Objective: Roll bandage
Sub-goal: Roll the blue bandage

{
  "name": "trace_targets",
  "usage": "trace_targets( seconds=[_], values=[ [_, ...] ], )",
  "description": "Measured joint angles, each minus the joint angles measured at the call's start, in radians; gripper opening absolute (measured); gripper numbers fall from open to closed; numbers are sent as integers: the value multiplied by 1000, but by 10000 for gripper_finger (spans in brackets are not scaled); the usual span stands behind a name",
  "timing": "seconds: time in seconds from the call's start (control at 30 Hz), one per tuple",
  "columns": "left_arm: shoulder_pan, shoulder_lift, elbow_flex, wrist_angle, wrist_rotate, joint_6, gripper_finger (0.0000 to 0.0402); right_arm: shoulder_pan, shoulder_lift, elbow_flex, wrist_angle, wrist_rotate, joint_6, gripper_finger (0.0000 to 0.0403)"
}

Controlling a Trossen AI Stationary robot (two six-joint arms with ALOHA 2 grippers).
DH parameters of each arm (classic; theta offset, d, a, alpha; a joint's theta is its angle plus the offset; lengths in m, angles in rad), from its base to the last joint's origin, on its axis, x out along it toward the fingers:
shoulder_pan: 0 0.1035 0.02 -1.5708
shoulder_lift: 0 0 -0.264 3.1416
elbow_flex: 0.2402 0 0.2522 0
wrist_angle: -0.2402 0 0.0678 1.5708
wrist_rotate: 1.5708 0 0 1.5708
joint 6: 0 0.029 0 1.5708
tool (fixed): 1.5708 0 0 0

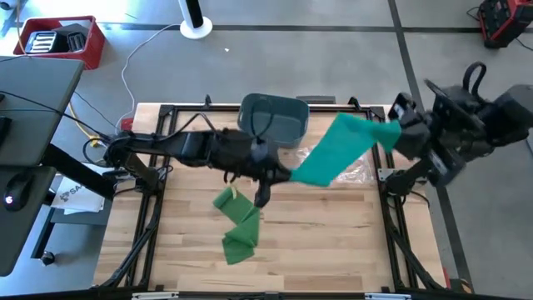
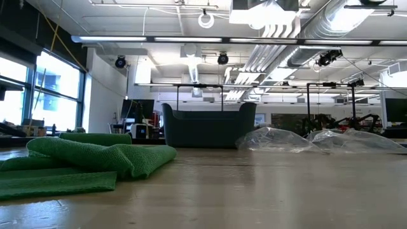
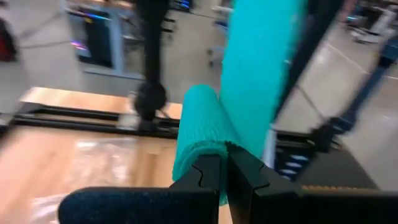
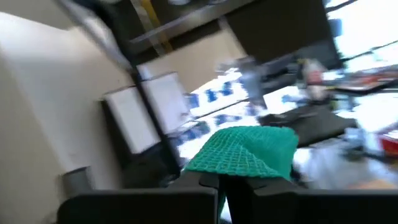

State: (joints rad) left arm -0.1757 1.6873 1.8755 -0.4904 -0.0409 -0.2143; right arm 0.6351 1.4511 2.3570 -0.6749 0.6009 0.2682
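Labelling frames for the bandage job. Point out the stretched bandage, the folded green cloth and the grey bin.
stretched bandage (image 1: 341,148), high view, middle of the strip.
folded green cloth (image 1: 239,223), high view, middle of the pile.
grey bin (image 2: 206,127), low view, front wall.

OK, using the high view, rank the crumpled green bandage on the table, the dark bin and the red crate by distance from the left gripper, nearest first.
From the left gripper:
1. Crumpled green bandage, on the wood just below it in the picture.
2. Dark bin, at the table's far edge; close to the bandage's distance.
3. Red crate, off the table, on the floor far to the left.
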Motion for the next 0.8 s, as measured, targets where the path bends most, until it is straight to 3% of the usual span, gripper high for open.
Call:
trace_targets(
  seconds=[0.1,0.17,0.23,0.4,0.53,0.8],
  values=[
    [-36,1,0,-5,11,-20,1,-33,-39,-39,-14,27,4,0],
    [-56,0,0,-26,-42,-30,1,-48,-50,-45,-16,-21,12,0],
    [-67,0,0,-40,-117,-49,1,-52,-53,-46,-16,-123,18,0],
    [-45,-30,0,-90,-321,-91,1,-38,-12,-48,-16,-495,67,0],
    [-19,-99,0,-122,-395,-82,1,9,30,-50,-17,-689,112,0],
    [47,-202,0,-96,-388,-31,1,80,92,-50,-18,-728,169,0]
  ],
)
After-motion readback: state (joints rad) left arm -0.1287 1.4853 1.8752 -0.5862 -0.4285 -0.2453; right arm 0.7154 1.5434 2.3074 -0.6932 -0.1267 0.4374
